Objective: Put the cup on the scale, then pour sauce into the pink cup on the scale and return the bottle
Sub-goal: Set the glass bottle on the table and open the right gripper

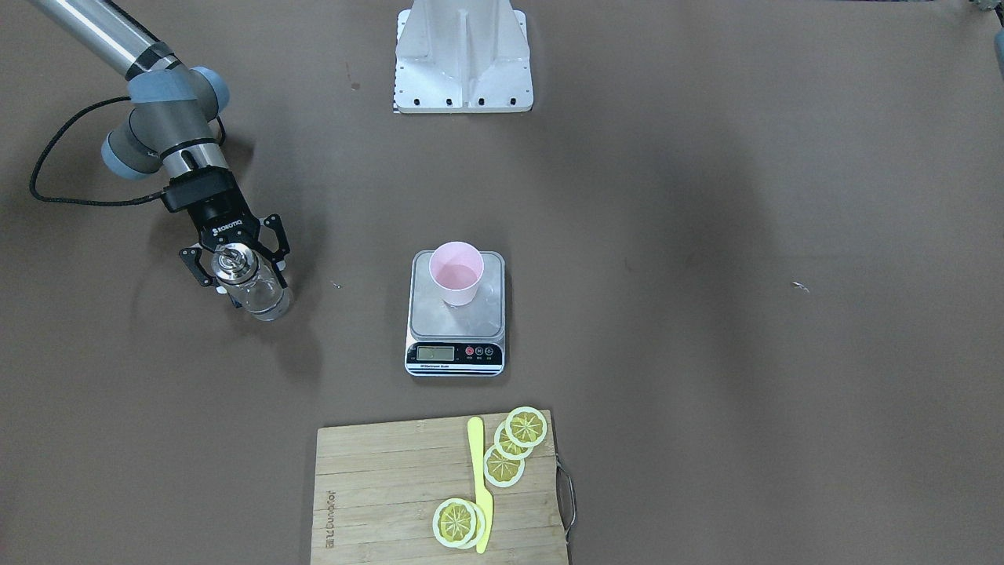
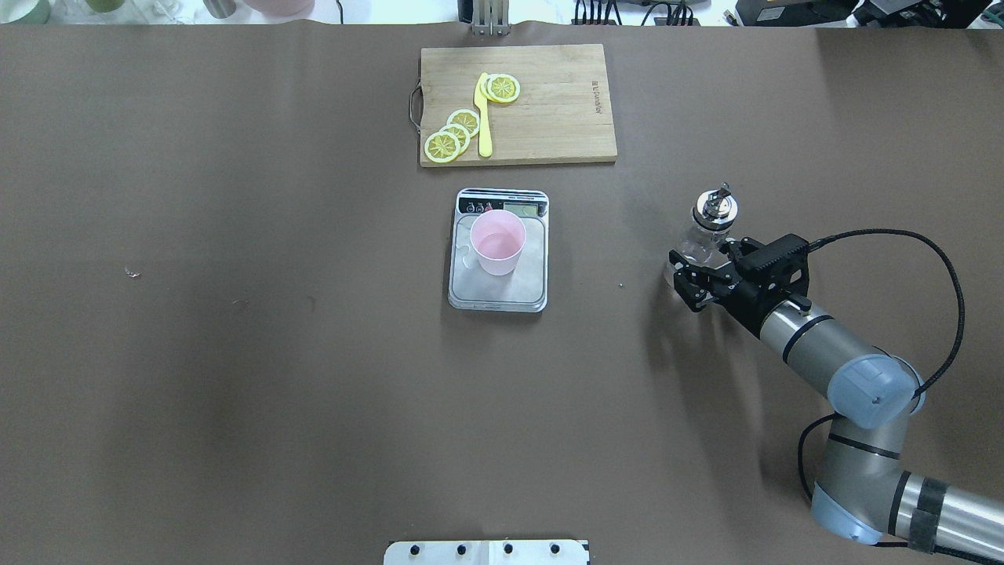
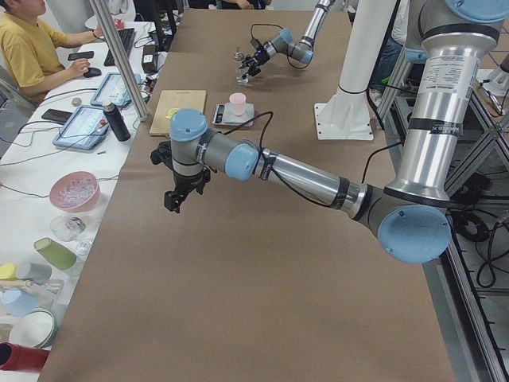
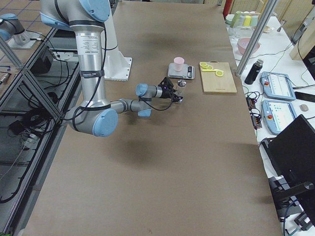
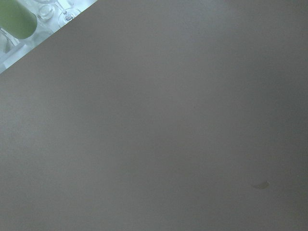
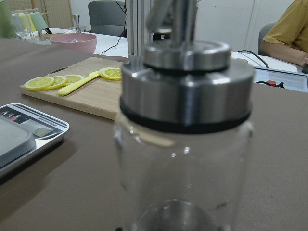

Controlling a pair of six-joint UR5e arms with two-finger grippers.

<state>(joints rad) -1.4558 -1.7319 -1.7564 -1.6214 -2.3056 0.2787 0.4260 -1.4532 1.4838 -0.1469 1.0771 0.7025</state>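
Front-facing view: the cup (image 1: pixel 456 271) stands upright on the scale (image 1: pixel 439 318), toward its back. It seems to hold a little liquid, and a clear wet patch lies on the platform beside it. The bottle (image 1: pixel 259 294) stands well apart from the scale, on the robot's right, with the right end effector (image 1: pixel 247 281) around it. Its jaws flank the glass, but you cannot tell whether they press it.

Overhead view: the bottle is upright on the worktop (image 2: pixel 235 353), cap clear of the fingers, which sit low on its body. I judge the pour is done and you are returning the bottle, though this could equally be a pick-up.

Left view: the left end effector (image 3: pixel 176 195) hangs over bare worktop, far from the work. It is open.

Right view: bottle and arm are too small to add anything.

Left wrist view: mostly bare worktop, with a green cup and glassware in the top left corner.

Right wrist view: the bottle fills the frame, upright and level, and its sauce level is unclear.

To finish well, confirm the base sits flat before you let go. Spread the jaws fully, then back out along the arm's own line, low and slow, so no finger tips the glass.
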